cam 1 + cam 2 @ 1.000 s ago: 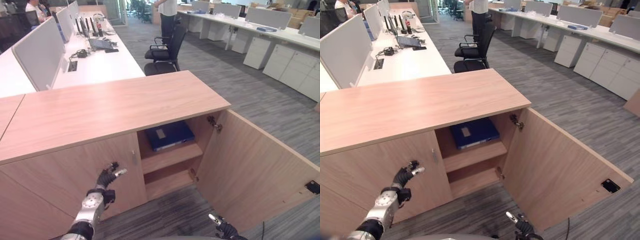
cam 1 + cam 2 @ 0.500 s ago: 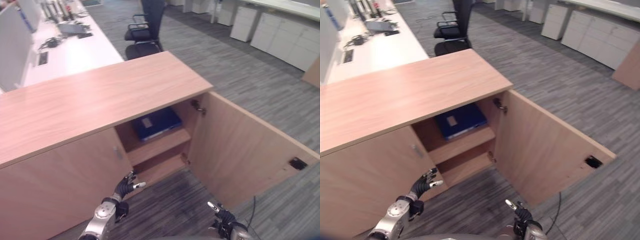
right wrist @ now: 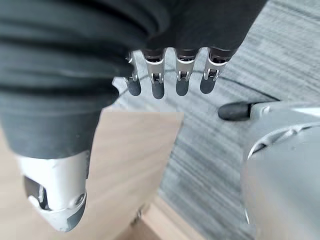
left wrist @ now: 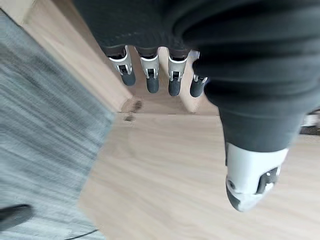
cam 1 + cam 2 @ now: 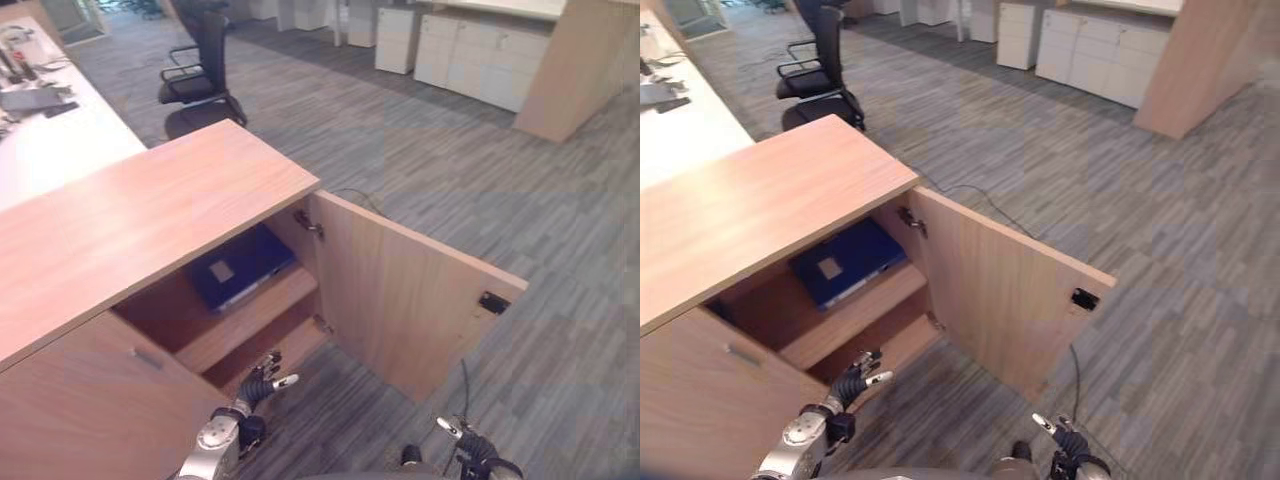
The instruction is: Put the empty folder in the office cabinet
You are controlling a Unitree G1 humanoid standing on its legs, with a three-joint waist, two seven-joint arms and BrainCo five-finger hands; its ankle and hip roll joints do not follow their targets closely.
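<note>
A dark blue folder (image 5: 240, 270) with a pale label lies flat on the upper shelf of the wooden office cabinet (image 5: 130, 220). The cabinet's right door (image 5: 400, 300) stands swung wide open. My left hand (image 5: 262, 376) hangs low in front of the cabinet's lower shelf, fingers (image 4: 150, 75) relaxed and holding nothing. At the bottom edge my right hand (image 5: 462, 440) hovers over the carpet, below the open door, fingers (image 3: 180, 80) straight and empty.
The cabinet's left door (image 5: 80, 410) is closed. A black office chair (image 5: 200, 70) stands behind the cabinet beside a white desk (image 5: 50, 130). White drawer units (image 5: 470, 45) stand under another long white desk. Grey striped carpet (image 5: 500, 190) spreads to the right.
The camera has swung to the right and tilted down, so the cabinet sits further left in the picture. Both hands stay low and empty.
</note>
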